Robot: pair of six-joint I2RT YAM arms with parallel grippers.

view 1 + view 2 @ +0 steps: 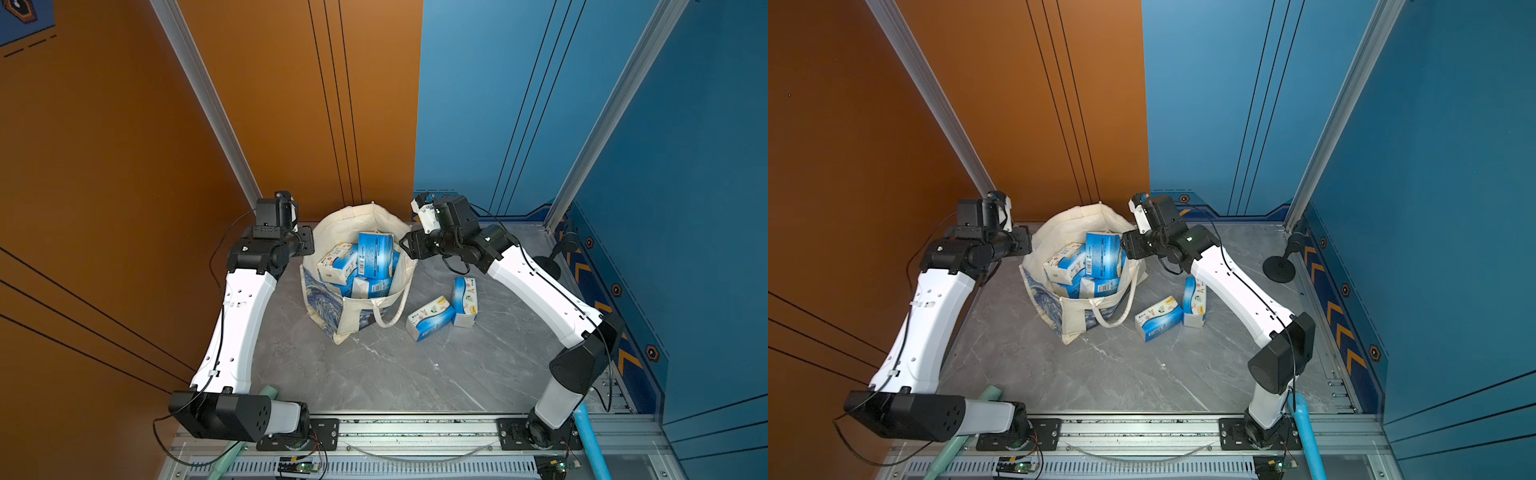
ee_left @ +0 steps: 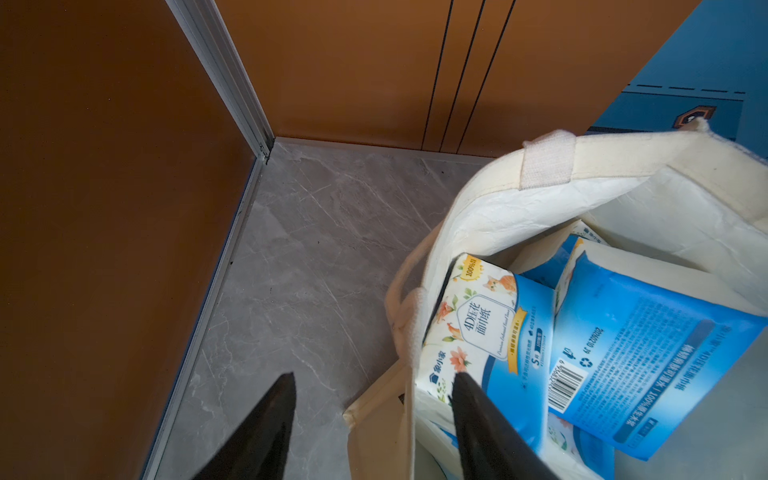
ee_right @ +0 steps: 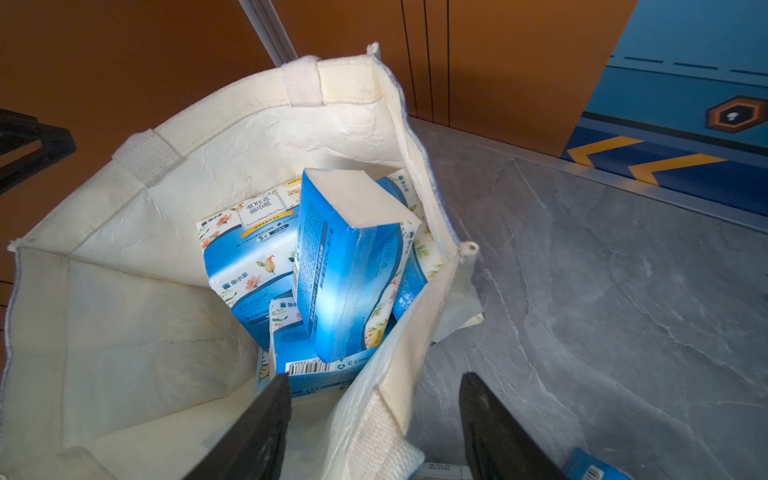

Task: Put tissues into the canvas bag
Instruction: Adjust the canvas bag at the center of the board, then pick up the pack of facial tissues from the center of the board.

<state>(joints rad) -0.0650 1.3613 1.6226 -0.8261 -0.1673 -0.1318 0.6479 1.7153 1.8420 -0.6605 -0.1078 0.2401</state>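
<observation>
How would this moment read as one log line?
bag: upright, several packs inside | table: two more packs | left hand: open | right hand: open

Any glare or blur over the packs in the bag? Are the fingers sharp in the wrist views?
Right wrist view: a bright sheen washes out print on the upright pack; the right fingers are dark, soft silhouettes. Left wrist view: the floral pack reads clearly; the left fingers are black, featureless. Both top views: the bag is evenly lit, small print unreadable.

On the worktop (image 1: 374,374), toward the back, stands the canvas bag (image 1: 332,307), with tissue packs (image 1: 374,255) piled inside it. Two loose packs (image 1: 430,318) sit on the worktop right of the bag, just beside each other.
</observation>
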